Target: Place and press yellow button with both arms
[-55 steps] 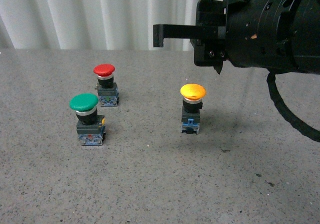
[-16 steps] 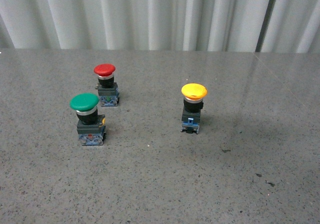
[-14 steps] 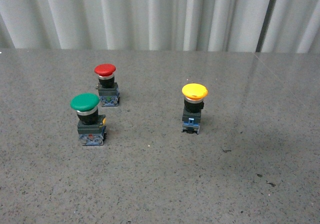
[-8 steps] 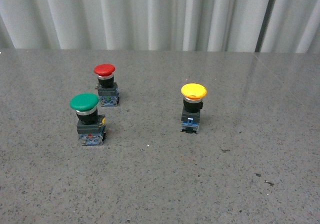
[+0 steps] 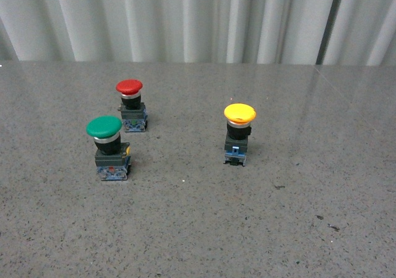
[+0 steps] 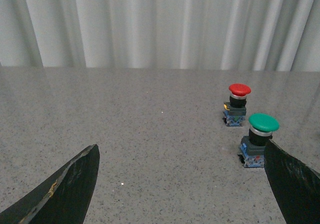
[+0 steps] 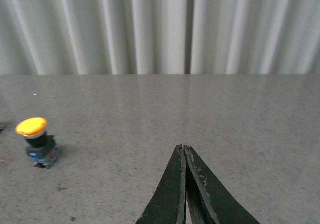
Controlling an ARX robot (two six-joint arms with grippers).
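Yellow button (image 5: pixel 239 134) stands upright on the tabletop (image 5: pixel 260 228), well apart from both arms. Left gripper (image 6: pixel 182 181) spread wide; right gripper (image 7: pixel 185 184) clenched, empty. Risk: an off-centre press may topple the narrow-based button.

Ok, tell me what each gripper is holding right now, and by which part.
Nothing is held. The left gripper is open and empty; the right gripper is shut on nothing. The yellow button stands apart from the others on the table.

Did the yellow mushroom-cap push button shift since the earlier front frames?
No. The yellow mushroom-cap push button stands at the same spot relative to the green-capped button and red-capped button.
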